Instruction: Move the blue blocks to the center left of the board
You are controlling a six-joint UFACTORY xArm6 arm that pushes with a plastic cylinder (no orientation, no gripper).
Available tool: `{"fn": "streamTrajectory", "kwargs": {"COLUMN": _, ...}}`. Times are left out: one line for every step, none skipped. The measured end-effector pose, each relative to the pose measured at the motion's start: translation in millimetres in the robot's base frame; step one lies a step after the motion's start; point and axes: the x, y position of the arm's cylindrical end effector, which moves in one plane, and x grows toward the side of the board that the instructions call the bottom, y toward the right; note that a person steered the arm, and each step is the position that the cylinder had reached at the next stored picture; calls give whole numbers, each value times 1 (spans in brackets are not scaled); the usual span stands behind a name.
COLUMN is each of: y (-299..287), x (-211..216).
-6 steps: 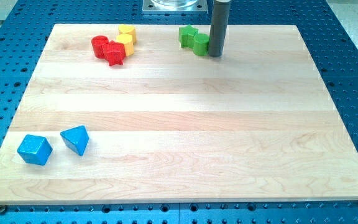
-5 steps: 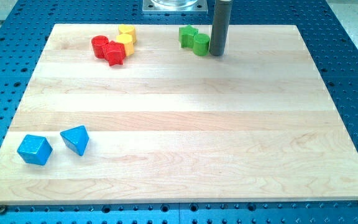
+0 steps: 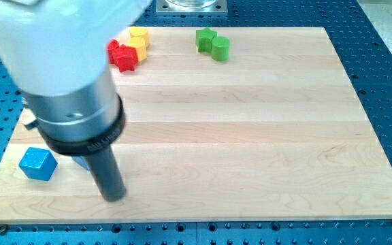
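Note:
A blue cube (image 3: 37, 164) sits near the board's bottom left corner. A second blue block (image 3: 81, 162) lies just right of it; only a sliver shows, the rest is hidden behind the rod. My tip (image 3: 115, 197) rests on the board near the bottom edge, right of and below both blue blocks, close to the hidden one. The arm's large white and grey body fills the view's upper left and covers the centre left of the wooden board (image 3: 250, 136).
Red blocks (image 3: 122, 55) and yellow blocks (image 3: 139, 39) cluster at the top, partly hidden by the arm. Two green blocks (image 3: 213, 43) sit at the top centre. The board lies on a blue perforated table (image 3: 386, 61).
The rod has left the green blocks at the top and now stands at the bottom left, beside the blue blocks. The arm's body now hides the triangular blue block and part of the red blocks.

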Motion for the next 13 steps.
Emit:
{"fn": "streamTrajectory", "kwargs": {"y": -7, "x": -45}}
{"fn": "streamTrajectory", "kwargs": {"y": -29, "x": -23}}
{"fn": "streamTrajectory", "kwargs": {"y": -54, "x": -26}}
{"fn": "streamTrajectory", "kwargs": {"y": -63, "x": -65}}
{"fn": "streamTrajectory", "kwargs": {"y": -65, "x": -112}}
{"fn": "streamTrajectory", "kwargs": {"y": -65, "x": -143}}
{"fn": "streamTrajectory", "kwargs": {"y": -68, "x": -104}}
{"fn": "streamTrajectory", "kwargs": {"y": -68, "x": -8}}
{"fn": "streamTrajectory", "kwargs": {"y": -67, "x": 36}}
{"fn": "streamTrajectory", "kwargs": {"y": -68, "x": 37}}
{"fn": "streamTrajectory", "kwargs": {"y": -68, "x": 37}}
{"fn": "streamTrajectory", "kwargs": {"y": -99, "x": 36}}
{"fn": "streamTrajectory", "kwargs": {"y": -169, "x": 36}}
